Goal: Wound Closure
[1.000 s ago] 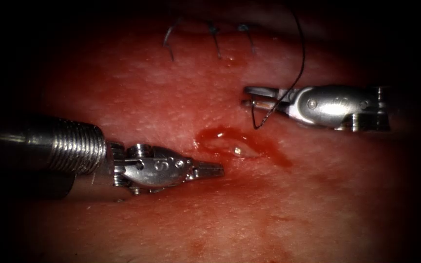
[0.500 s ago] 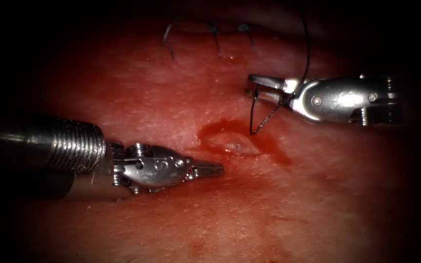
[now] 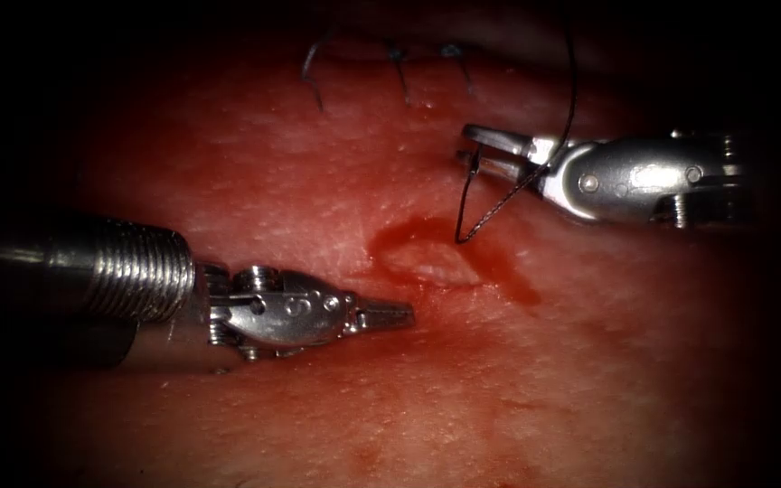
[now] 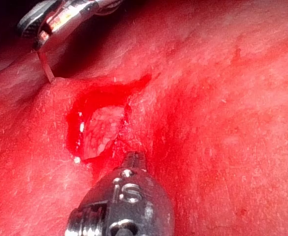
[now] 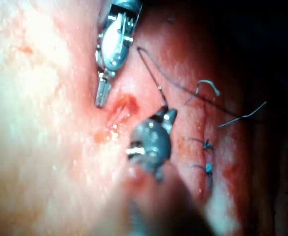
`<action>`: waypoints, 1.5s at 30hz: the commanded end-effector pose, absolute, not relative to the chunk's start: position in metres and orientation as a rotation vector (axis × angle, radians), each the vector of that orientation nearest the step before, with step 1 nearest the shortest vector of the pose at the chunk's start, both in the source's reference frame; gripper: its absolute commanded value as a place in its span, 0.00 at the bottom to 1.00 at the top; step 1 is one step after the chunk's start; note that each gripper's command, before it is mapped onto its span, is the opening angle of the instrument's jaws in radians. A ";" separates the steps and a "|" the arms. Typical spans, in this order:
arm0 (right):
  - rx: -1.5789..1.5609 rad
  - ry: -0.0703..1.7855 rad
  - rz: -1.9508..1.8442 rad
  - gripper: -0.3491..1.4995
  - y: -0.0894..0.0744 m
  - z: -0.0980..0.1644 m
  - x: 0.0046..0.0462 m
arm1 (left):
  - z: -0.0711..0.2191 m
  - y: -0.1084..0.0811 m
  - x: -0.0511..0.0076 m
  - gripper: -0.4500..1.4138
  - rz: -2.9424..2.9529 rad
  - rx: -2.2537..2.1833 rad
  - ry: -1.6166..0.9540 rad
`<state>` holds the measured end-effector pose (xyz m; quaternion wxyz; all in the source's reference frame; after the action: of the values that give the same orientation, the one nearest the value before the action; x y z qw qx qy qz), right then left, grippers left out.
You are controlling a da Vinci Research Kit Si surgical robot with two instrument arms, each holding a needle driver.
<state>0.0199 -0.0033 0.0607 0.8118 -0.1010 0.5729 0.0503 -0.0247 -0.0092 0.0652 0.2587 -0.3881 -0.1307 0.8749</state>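
1. The right arm's silver needle driver (image 3: pixel 474 154) comes in from the right of the endoscope view and hangs above the wet pink-red pork tissue (image 3: pixel 273 181). Its two jaws stand slightly apart at the tips, with the thin dark curved needle (image 3: pixel 465 194) clamped between them near its upper end.
2. From the jaws the needle curves downward, and its lower, thread end hangs in the air above the open cut; its tip meets the tissue beyond the cut, by the jaws. How deep the tip sits cannot be told.
3. The dark thread (image 3: pixel 569 99) comes down from above, passes the right tool's jaw hinge, and a strand slants from there to the needle's lower end.
4. The left arm's silver needle driver (image 3: pixel 389 315), on a ribbed steel shaft, lies low on the left of the cut. Its jaws are pressed together and hold nothing; the tip points at the cut's left edge, just beside it.
5. Glossy red fluid (image 3: pixel 508 276) rings the cut and pools along its right side; paler flesh shows in the opening.
6. The left wrist view shows the left tool's tip (image 4: pixel 133 158) at the cut's (image 4: pixel 102 130) near rim, and the needle (image 4: pixel 46 69) reaching the tissue on the far side.
7. Beyond the cut, finished stitches with short cut thread ends (image 3: pixel 399 77) stand in a row on the tissue; the right wrist view shows these knots (image 5: pixel 205 145) beside the right tool (image 5: pixel 166 115).
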 end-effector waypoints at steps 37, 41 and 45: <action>-0.166 1.225 0.336 0.00 0.001 0.062 0.0210 | 0.066 -0.009 -0.0252 0.11 2.372 -1.054 -0.355; -0.204 1.228 0.293 0.00 0.001 0.062 0.0210 | 0.066 -0.009 -0.0251 0.11 2.372 -1.054 -0.355; -0.233 1.226 0.256 0.00 0.001 0.061 0.0212 | 0.066 -0.009 -0.0251 0.11 2.372 -1.054 -0.355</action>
<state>0.0205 0.0005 0.0611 0.8046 -0.1087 0.5714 0.1200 -0.0245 -0.0094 0.0650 0.2584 -0.3881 -0.1309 0.8749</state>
